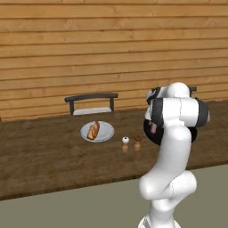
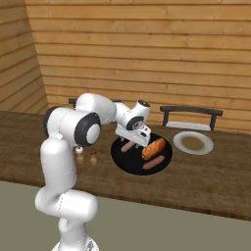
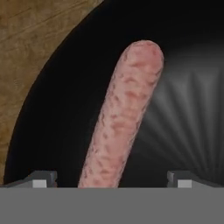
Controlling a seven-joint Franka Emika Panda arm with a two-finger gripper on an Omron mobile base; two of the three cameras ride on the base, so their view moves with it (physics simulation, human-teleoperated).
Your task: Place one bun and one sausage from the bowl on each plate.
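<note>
Spread wide and gripping nothing, the gripper (image 3: 111, 178) is hovering low over the black bowl (image 3: 52, 109). Between its fingertips (image 3: 41, 178) a pink sausage (image 3: 122, 118) is lying, its long axis running straight away from the hand, so the jaws are already straddling its near end.

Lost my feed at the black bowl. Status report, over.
Jaws open, gripper low over the bowl, straddling a sausage. Nothing held. Far plate bare; other plate has only a bun. Bun beside it, path clear.
</note>
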